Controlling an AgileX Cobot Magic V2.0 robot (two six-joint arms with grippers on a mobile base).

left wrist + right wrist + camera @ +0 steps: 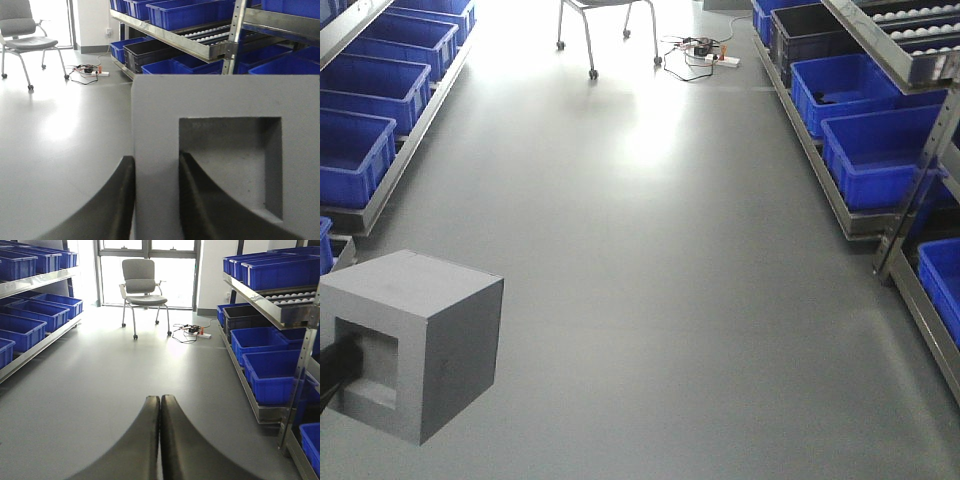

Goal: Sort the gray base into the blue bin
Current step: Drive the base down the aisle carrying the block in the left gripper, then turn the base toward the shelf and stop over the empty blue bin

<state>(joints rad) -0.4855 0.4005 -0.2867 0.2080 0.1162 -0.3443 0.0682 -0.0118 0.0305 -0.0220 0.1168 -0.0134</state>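
The left gripper (pixel 156 167) pinches one wall of the single gray base (pixel 225 95), one finger inside its recess, holding it above the glossy gray floor (pixel 700 300), while the right gripper (pixel 160 402) is closed on nothing, and four blue bins (pixel 880 180) and one black bin (pixel 815 40) line the right side, with one chair (pixel 142 285) ahead.

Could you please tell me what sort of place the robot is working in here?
Probably a storeroom or warehouse-style test aisle: blue bins line metal racks on both sides of a gray floor, with an office chair and power strip by the far window.
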